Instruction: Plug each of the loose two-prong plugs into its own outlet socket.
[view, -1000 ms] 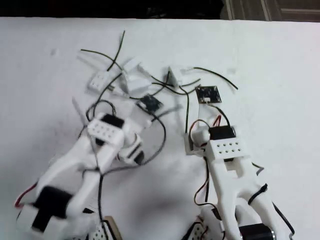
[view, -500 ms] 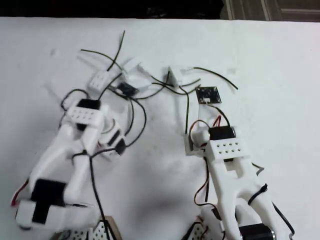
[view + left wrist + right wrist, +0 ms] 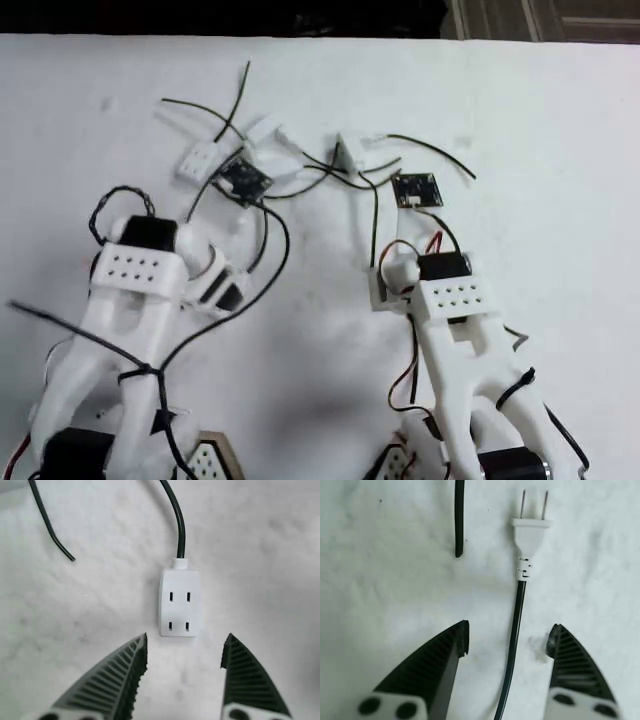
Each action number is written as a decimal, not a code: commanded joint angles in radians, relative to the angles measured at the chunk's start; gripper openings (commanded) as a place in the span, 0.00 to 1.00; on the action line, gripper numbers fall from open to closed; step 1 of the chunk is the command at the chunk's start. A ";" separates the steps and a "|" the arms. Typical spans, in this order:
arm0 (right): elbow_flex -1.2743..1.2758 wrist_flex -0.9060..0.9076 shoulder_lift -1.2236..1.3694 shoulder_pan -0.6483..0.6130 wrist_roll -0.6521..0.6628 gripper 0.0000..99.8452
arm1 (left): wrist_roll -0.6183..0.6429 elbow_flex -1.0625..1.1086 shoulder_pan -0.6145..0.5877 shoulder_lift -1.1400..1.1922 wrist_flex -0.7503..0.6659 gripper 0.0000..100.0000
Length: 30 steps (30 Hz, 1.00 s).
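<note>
Left gripper (image 3: 185, 647) over white table (image 3: 260, 540), jaws spread wide, holding nothing. White rectangular plastic outlet block (image 3: 179, 602) with 4 slots flat on table just ahead of fingertips, black outlet cord (image 3: 179, 525) leaving its far end. Right gripper (image 3: 507, 635) over table, jaws wide, straddling black plug cord (image 3: 515, 625) without touching. White 2-prong plug (image 3: 532, 530) flat on table, prongs pointing away

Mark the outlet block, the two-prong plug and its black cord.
outlet block (image 3: 179, 611): left wrist view, white face between its slots.
two-prong plug (image 3: 530, 532): right wrist view, white body behind the prongs.
black cord (image 3: 518, 610): right wrist view, stretch behind the plug.
</note>
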 commanded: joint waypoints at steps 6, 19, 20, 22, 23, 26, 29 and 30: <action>-0.041 -0.007 -0.025 0.005 0.109 0.25 | 0.064 0.267 -0.143 -0.305 -0.216 0.24; -0.295 -0.012 0.311 0.062 0.120 0.25 | -0.029 0.555 -0.338 -0.539 -0.311 0.26; -0.318 -0.012 0.343 0.065 0.120 0.25 | -0.029 0.580 -0.343 -0.538 -0.334 0.26; -0.359 -0.012 0.406 0.074 0.120 0.25 | -0.032 0.629 -0.346 -0.544 -0.387 0.26; -0.377 -0.013 0.440 0.076 0.120 0.25 | -0.032 0.632 -0.346 -0.544 -0.397 0.26; -0.404 -0.059 0.542 0.076 0.118 0.25 | -0.032 0.631 -0.346 -0.544 -0.399 0.26; -0.404 -0.139 0.638 0.073 0.118 0.22 | -0.032 0.632 -0.346 -0.544 -0.402 0.26; -0.404 -0.168 0.659 0.073 0.118 0.19 | -0.032 0.632 -0.346 -0.544 -0.400 0.26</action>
